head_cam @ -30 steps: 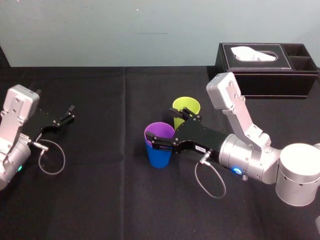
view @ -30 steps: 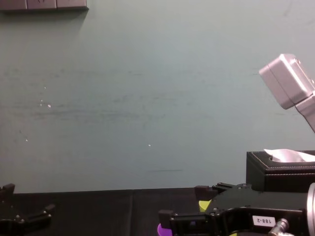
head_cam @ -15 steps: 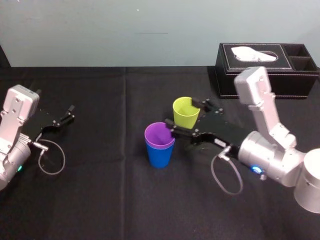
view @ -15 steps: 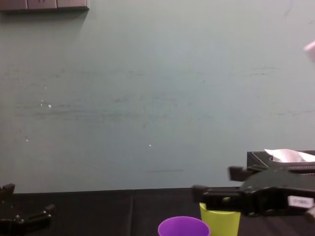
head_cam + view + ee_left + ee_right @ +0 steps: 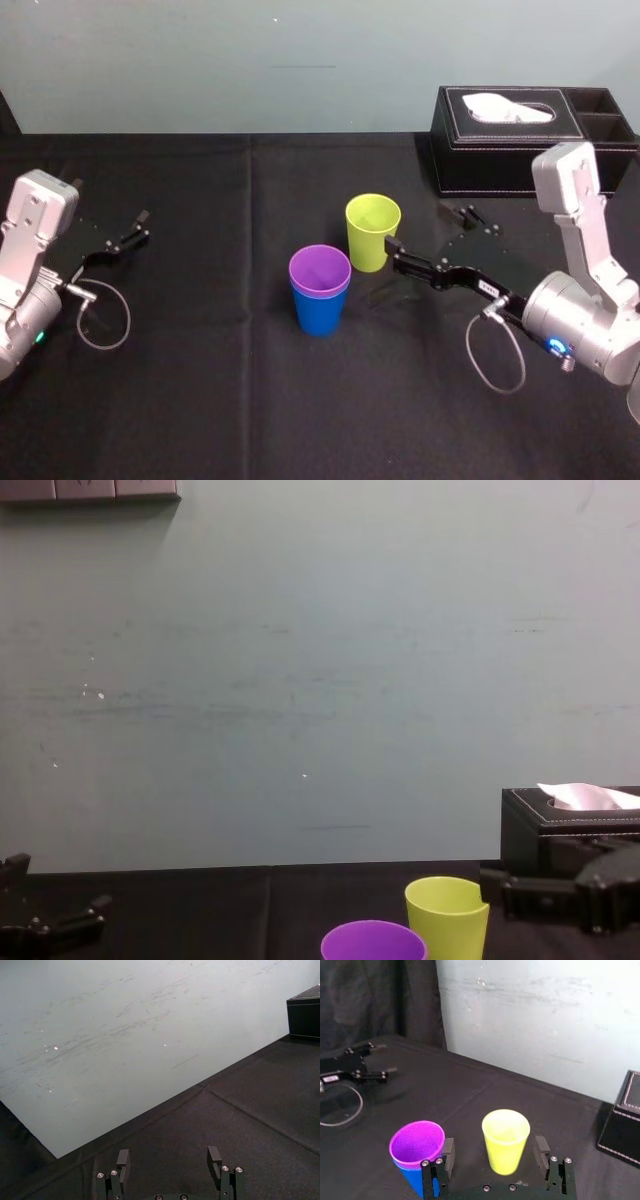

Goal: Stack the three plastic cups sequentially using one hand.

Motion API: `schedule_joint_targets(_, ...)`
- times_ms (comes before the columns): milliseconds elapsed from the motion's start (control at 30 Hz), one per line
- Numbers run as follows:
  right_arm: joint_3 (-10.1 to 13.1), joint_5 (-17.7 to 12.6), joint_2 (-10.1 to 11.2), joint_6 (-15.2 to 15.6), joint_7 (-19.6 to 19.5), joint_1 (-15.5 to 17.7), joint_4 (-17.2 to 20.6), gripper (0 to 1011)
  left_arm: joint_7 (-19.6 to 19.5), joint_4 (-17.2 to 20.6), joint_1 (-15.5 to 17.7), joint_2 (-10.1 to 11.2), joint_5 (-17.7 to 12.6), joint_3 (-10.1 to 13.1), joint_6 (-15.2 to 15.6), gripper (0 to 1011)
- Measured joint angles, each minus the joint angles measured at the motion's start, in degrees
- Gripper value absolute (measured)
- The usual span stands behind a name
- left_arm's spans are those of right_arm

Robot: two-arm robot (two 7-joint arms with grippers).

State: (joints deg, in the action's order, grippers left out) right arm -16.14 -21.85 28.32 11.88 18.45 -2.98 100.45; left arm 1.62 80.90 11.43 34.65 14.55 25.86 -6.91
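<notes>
A purple cup (image 5: 320,268) sits nested inside a blue cup (image 5: 320,310) at the table's middle. Just behind and to the right of them a yellow-green cup (image 5: 373,232) stands upright on its own. My right gripper (image 5: 430,232) hovers to the right of the yellow-green cup, open, with nothing between its fingers; its near fingertip is close to the cup's side. In the right wrist view the yellow-green cup (image 5: 505,1140) and the purple cup (image 5: 417,1142) stand just ahead of the fingers (image 5: 447,1152). My left gripper (image 5: 125,240) rests open at the far left.
A black tissue box (image 5: 535,140) stands at the back right, behind the right arm. Grey cable loops hang near each wrist, one at the left (image 5: 100,320), one at the right (image 5: 495,355). A black cloth (image 5: 220,400) covers the table.
My right gripper has drawn back to the right, away from the purple-in-blue stack, and now sits beside the yellow-green cup. The cups and the left arm have stayed put.
</notes>
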Motion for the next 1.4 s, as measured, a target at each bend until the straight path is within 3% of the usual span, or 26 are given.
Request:
schedule_joint_targets(633,-3.79,2.80,-2.63,1.62,2.03,-5.96,-10.56,1003,0.00,0.00,0.00,0.00,0.00,0.00,0.00,1011)
schedule_joint_targets(1400,-6.36,4.08,-4.66,1.48,4.12,-11.13,-17.24,1003,0.00,0.00,0.00,0.00,0.00,0.00,0.00,1011)
